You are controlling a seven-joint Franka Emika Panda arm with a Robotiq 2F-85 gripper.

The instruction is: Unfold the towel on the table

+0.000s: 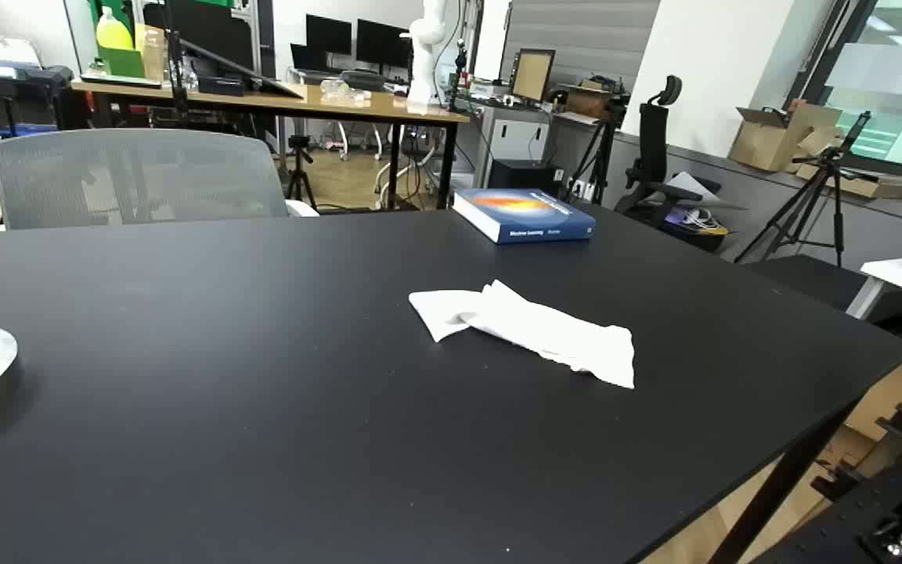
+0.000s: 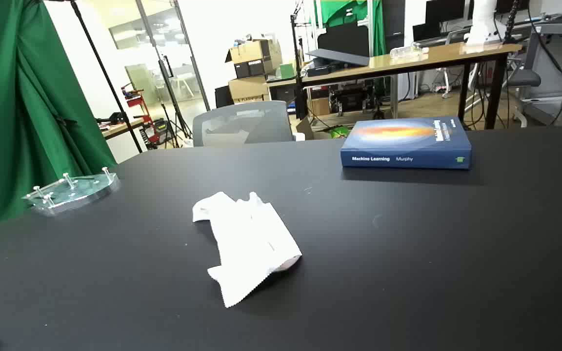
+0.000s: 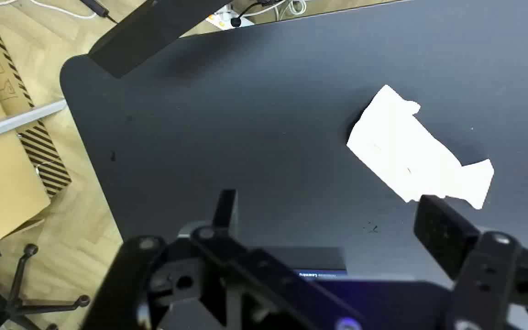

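The white towel lies crumpled and folded into a long narrow shape on the black table [image 1: 224, 439]. It shows in both exterior views [image 1: 549, 333] [image 2: 249, 239], with one end bent out sideways and a zigzag-cut edge. In the wrist view the towel [image 3: 406, 153] is at the right, beyond the fingertips, too bright for its folds to show well. My gripper [image 3: 329, 201] is open with its fingers wide apart and nothing between them. It appears to be above the table, and the right finger overlaps the towel's near edge in the picture. The gripper is not seen in the exterior views.
A thick blue book [image 1: 525, 215] [image 2: 405, 146] lies on the table near an edge; part of it shows under the gripper in the wrist view [image 3: 321, 273]. A clear plate with bolts [image 2: 73, 192] sits at the table's side. A grey chair [image 1: 138, 176] stands behind the table.
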